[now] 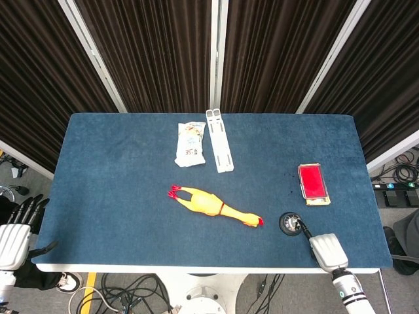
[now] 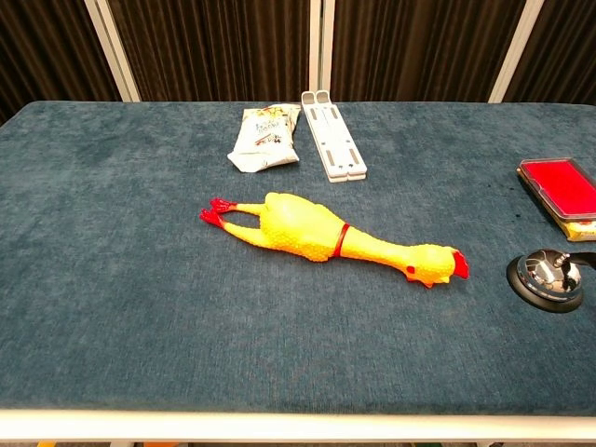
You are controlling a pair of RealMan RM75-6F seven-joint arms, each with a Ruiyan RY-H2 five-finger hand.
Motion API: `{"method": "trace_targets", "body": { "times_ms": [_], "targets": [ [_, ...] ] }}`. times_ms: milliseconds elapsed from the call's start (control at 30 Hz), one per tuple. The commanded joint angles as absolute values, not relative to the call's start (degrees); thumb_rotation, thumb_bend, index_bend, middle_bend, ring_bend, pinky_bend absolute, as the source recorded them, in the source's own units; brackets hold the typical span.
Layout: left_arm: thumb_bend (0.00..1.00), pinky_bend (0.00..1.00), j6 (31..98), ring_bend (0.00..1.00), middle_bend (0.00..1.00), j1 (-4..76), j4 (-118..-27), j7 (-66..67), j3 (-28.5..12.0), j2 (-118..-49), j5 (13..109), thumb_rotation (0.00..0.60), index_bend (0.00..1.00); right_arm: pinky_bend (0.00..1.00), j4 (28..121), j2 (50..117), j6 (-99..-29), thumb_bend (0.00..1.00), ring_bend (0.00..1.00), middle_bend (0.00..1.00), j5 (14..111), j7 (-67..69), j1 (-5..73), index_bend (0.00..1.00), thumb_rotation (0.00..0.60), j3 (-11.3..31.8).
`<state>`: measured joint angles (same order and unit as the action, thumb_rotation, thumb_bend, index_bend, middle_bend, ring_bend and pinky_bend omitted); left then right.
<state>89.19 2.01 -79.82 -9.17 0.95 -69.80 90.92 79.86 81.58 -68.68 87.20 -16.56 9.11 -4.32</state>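
Observation:
My right hand (image 1: 325, 248) hovers over the table's front edge at the right, holding nothing. One dark finger (image 1: 304, 230) stretches out and reaches the right side of a black and chrome call bell (image 1: 291, 223); the other fingers are tucked under. In the chest view the bell (image 2: 548, 279) sits at the right edge with a dark fingertip (image 2: 570, 263) at its top. A yellow rubber chicken (image 1: 213, 206) lies left of the bell, its red-combed head (image 2: 438, 265) toward the bell. My left hand (image 1: 14, 235) hangs off the table's front left corner, fingers apart, holding nothing.
On the blue cloth table (image 1: 118, 196), a red flat box (image 1: 313, 183) lies behind the bell. A snack bag (image 1: 191, 144) and a white folded stand (image 1: 220, 140) lie side by side at the back middle. Dark curtains stand behind, and cables lie on the floor below.

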Motion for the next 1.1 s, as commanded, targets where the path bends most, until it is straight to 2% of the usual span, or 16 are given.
{"method": "trace_targets", "body": {
  "times_ms": [33,200,567,900,1100],
  "targets": [
    [0.12,0.14,89.32,0.0,0.03,2.03,-79.87,-9.1,0.99,-69.8,91.15,0.6,0.11,0.73,80.86,81.06,-71.2,1.0,0.85,0.89,88.84,-16.25,8.86,0.0,0.6,-4.17],
    [0.12,0.14,89.2,0.0,0.03,2.06,-79.95,-9.01,0.97,-69.81,91.07,0.6,0.11,0.73,82.11,80.5,-72.34,1.0,0.85,0.89,89.96,-16.61,9.0,0.0,0.6,-4.19],
    [0.12,0.14,88.91,0.0,0.03,1.91,-79.4,-9.47,1.02,-69.94,90.66,0.6,0.11,0.73,80.32,81.99,-68.4,1.0,0.85,0.89,87.23,-17.68,9.49,0.0,0.6,-4.82],
    [0.12,0.14,89.25,0.0,0.03,1.96,-79.64,-9.25,0.98,-69.86,91.07,0.6,0.11,0.73,81.52,81.07,-72.21,1.0,0.85,0.89,89.53,-16.25,9.1,0.0,0.6,-4.54],
    [0.12,0.14,89.05,0.0,0.03,1.95,-79.68,-9.19,0.97,-69.87,90.85,0.6,0.11,0.73,80.77,81.5,-69.6,1.0,0.85,0.89,87.91,-16.92,9.32,0.0,0.6,-5.1]
  ]
}}
